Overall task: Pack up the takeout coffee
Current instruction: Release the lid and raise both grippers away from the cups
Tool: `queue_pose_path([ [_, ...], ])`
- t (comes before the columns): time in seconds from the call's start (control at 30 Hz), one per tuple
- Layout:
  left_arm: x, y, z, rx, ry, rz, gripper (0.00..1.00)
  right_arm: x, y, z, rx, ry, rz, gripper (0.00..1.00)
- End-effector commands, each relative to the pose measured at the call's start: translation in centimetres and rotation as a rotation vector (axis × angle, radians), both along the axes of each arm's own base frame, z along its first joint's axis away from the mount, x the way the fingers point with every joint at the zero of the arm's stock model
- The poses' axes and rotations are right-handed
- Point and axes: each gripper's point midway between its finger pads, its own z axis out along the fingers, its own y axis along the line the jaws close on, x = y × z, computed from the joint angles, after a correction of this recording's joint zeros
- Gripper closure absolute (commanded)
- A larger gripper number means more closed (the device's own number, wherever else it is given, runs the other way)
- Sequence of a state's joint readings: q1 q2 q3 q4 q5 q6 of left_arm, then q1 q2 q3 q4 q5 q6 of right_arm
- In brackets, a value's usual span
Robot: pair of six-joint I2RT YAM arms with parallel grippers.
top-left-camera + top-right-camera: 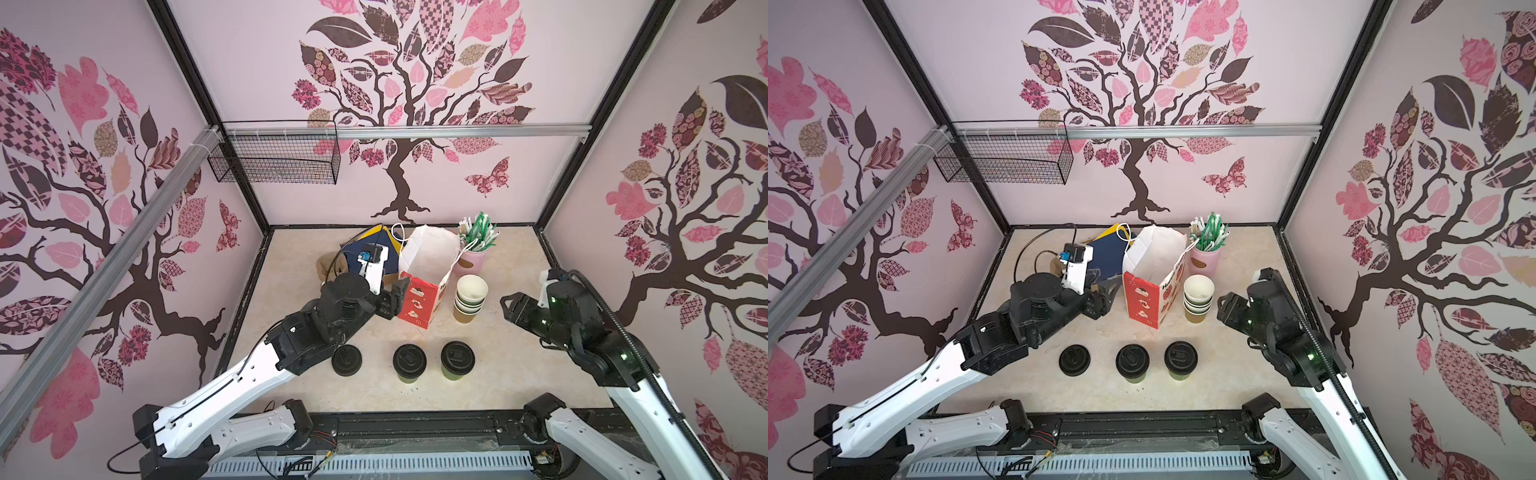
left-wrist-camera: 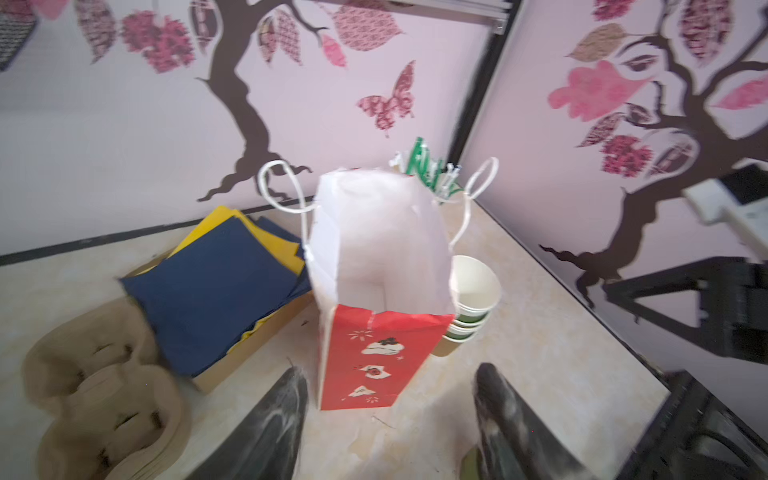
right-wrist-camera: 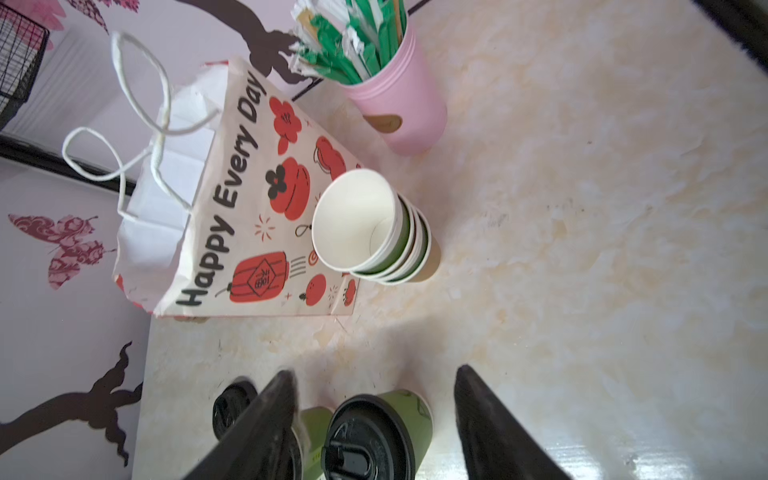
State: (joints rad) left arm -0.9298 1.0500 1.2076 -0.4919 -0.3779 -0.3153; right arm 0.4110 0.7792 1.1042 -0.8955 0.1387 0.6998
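While both robot hands hover empty, the takeout coffee sits unpacked toward 6 o'clock on the desk [image 1: 519, 374]: the first coffee cup [image 1: 409, 360] upright under its black lid, the second coffee cup [image 1: 457, 356] just beside it at 3 o'clock. A loose lid [image 1: 347, 360] lies at their 9 o'clock. At the cups' 12 o'clock the paper bag [image 1: 417, 301] stands open. The left hand [image 1: 397, 299], fingers spread and holding nothing, is at the bag's 9 o'clock; the right hand [image 1: 509, 309], likewise spread and empty, is at 3 o'clock of a stack of lidless cups [image 1: 469, 291]
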Motion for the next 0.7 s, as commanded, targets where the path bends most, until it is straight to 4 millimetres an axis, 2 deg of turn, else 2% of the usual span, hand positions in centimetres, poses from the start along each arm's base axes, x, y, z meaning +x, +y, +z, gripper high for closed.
queue_pose_path([
  [0.0,2.1,4.3,-0.7,0.031,0.072,0.187,0.32,1.8,-0.8,2.3,-0.104,-0.053,-0.021,0.35],
  [0.13,4.1,8.9,-3.2,-0.007,0.207,0.335,0.32,3.2,0.3,3.0,-0.112,-0.059,0.018,0.34],
  [0.27,5.3,11.8,-5.6,-0.084,0.323,0.413,0.32,3.9,0.7,2.3,-0.116,-0.044,0.027,0.34],
  [0.43,6.8,13.6,-8.5,-0.158,0.455,0.438,0.32,4.3,1.0,1.2,-0.115,-0.023,0.024,0.34],
  [0.67,8.9,13.8,-9.2,-0.152,0.442,0.431,0.28,5.1,1.6,-0.1,-0.090,0.005,0.020,0.33],
])
